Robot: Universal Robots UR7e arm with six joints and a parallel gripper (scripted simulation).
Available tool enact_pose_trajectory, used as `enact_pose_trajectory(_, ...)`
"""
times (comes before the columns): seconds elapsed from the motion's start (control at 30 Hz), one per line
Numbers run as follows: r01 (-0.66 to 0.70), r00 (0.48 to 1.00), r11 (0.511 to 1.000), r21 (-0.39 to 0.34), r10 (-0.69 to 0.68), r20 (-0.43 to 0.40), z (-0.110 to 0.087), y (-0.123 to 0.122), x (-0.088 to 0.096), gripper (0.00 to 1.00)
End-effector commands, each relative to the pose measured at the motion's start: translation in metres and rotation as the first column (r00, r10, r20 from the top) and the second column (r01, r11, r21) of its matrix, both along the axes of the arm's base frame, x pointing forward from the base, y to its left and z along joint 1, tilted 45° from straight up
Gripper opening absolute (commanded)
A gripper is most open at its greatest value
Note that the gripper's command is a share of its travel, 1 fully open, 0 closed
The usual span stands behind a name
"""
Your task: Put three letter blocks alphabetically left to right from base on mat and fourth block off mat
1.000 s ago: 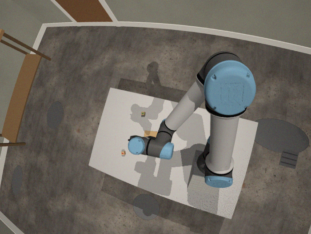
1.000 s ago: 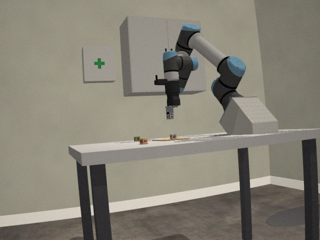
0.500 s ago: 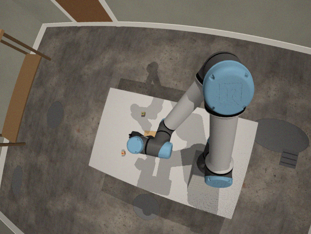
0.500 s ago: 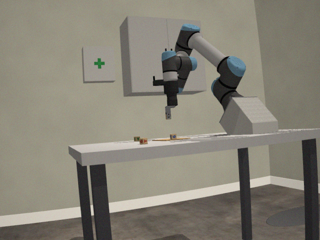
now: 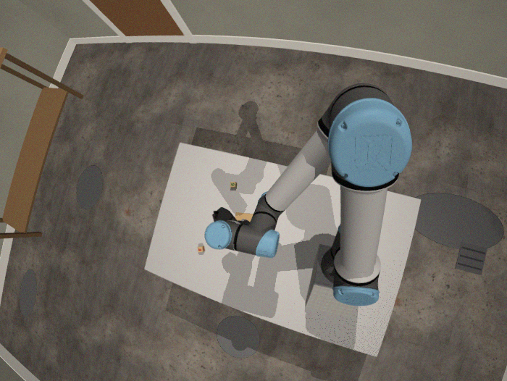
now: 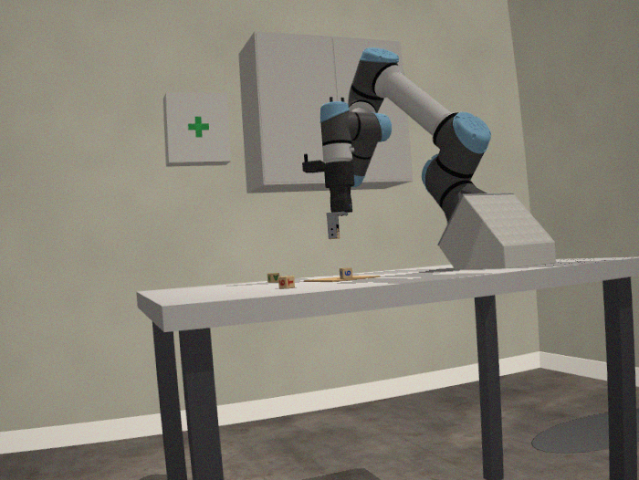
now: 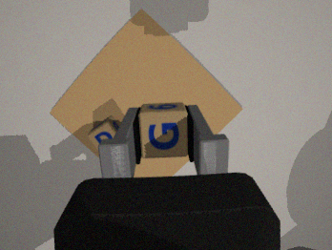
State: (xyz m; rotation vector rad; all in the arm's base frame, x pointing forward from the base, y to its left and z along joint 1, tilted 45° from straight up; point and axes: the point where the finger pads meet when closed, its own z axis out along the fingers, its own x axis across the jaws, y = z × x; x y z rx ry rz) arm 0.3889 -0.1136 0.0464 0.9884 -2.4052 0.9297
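Block G (image 6: 338, 234) (image 7: 163, 134) is hidden in the top view, where the mat (image 5: 243, 216) (image 6: 316, 280) (image 7: 138, 72) peeks out, green block (image 5: 232, 185) (image 6: 273, 277) far, red block (image 5: 200, 248) (image 6: 287, 282) near left. Exterior: gripper (image 6: 333, 236) (image 7: 163, 123) has G up in the air, D block (image 6: 345, 273) (image 7: 102, 135) on the mat, below and slightly right. Wrist: fingers pinching G, D just left, mat cornerwise underneath; I'd sort that angle before lowering. Count: four blocks, one mat, one gripper.
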Motion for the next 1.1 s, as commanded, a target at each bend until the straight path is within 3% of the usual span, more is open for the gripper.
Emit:
enact_pose_trajectory(0.0, 0.1, 0.99, 0.995, -0.008, -0.099, 0.098, 0.0026, -0.0033, 0.0011, 0.49)
enact_pose_trajectory(0.33, 0.225, 0.95, 0.974, -0.004, -0.219, 0.221, 0.0054, -0.006, 0.0007, 0.49)
enact_pose_trajectory(0.83, 0.461, 0.779, 0.886, 0.053, -0.433, 0.454, 0.0096, -0.0101, -0.0011, 0.49)
enact_pose_trajectory(0.9, 0.461, 0.779, 0.886, 0.053, -0.433, 0.454, 0.0096, -0.0101, -0.0011, 0.49)
enact_pose_trajectory(1.07, 0.537, 0.688, 0.839, 0.09, -0.497, 0.529, 0.0106, -0.011, -0.002, 0.49)
